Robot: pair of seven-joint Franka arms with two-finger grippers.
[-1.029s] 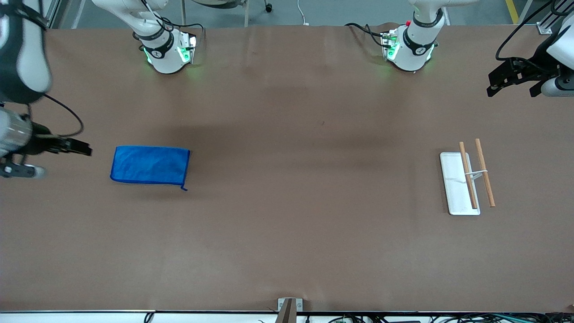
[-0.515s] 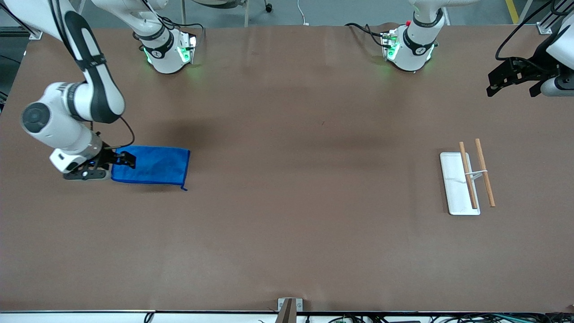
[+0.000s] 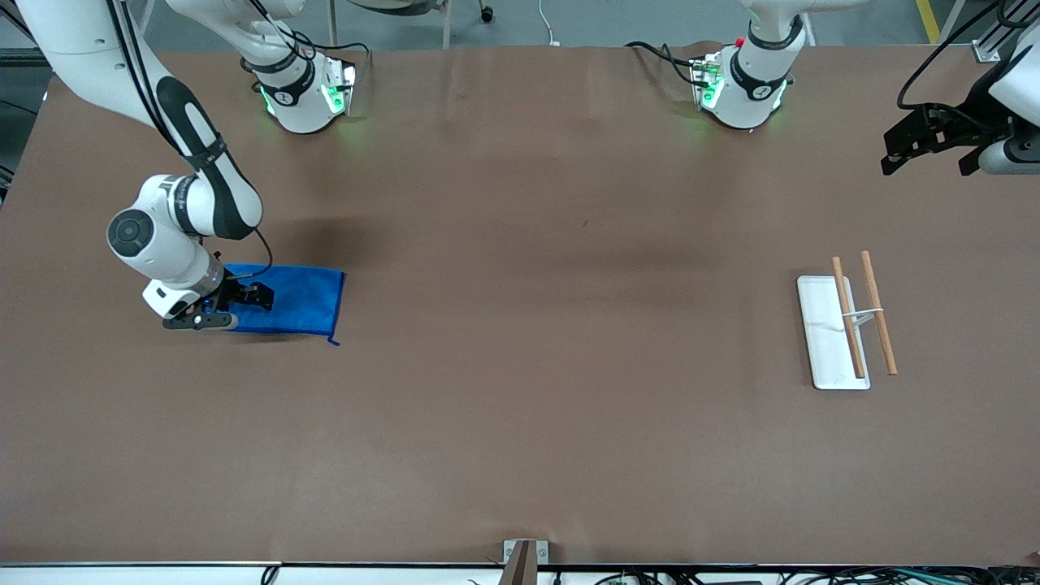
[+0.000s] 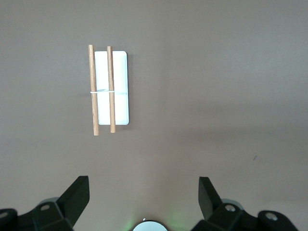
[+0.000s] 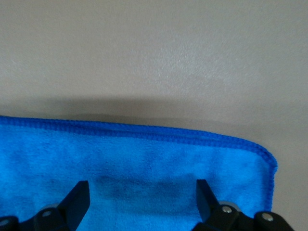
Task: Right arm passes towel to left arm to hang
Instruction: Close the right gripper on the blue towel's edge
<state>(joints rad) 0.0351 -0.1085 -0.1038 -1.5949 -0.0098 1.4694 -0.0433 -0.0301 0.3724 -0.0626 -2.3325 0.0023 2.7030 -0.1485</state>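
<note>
Brown-covered table: you are at the pick-up step

Small bright blue microfibre towel: flat, toward the right arm's end; you must still pinch and lift it

Right gripper: spread over the towel, holding nothing

Left gripper: spread, empty, waiting

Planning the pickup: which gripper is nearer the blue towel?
Right. The right gripper is open directly over the towel, low above it. The left gripper waits, open, at the left arm's end of the table, past the rack.
</note>
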